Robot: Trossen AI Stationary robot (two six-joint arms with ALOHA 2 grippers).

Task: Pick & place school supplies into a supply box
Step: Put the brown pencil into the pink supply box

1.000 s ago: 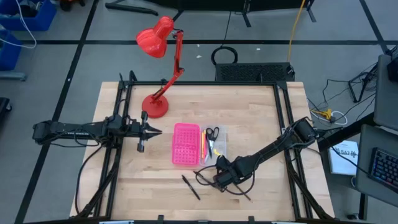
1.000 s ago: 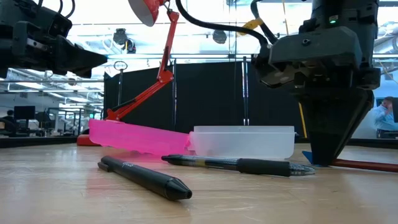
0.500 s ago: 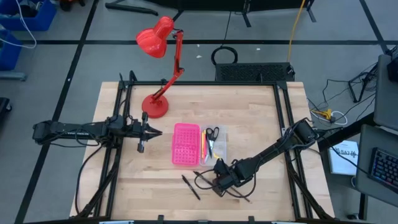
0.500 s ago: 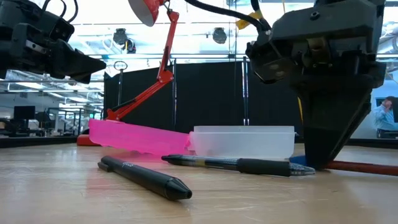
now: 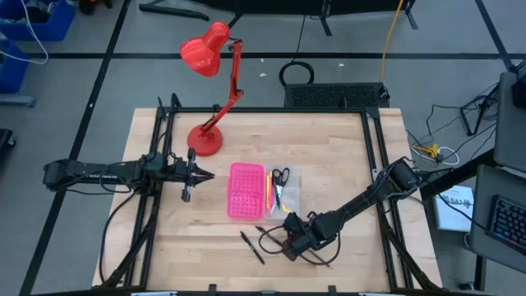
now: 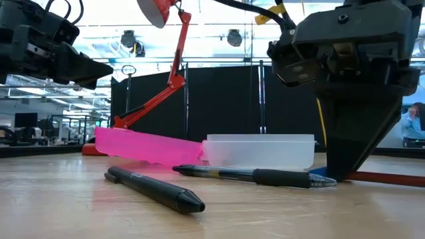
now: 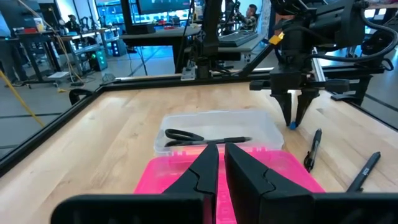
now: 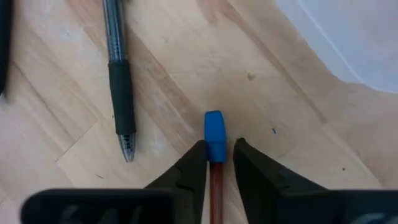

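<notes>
Right gripper [image 8: 217,165], low in the high view's centre, has its two dark fingers narrowly parted around a brown pencil with blue eraser [image 8: 214,134] lying on the wooden table [image 8: 298,124].

A pale wooden table top [image 5: 329,156] with a black metal frame around it carries everything here. The red desk lamp [image 5: 205,140] has its round base planted at the far left corner. Mid-table lies the open case, bright pink dotted half [image 5: 246,191] joined to clear plastic tray half [image 5: 289,191]. Near the front edge, a thick black marker [image 6: 154,188] and a clear-barrelled black-grip pen [image 6: 255,175] lie flat, and beside them a brown pencil with a blue eraser end [image 8: 214,134].
</notes>
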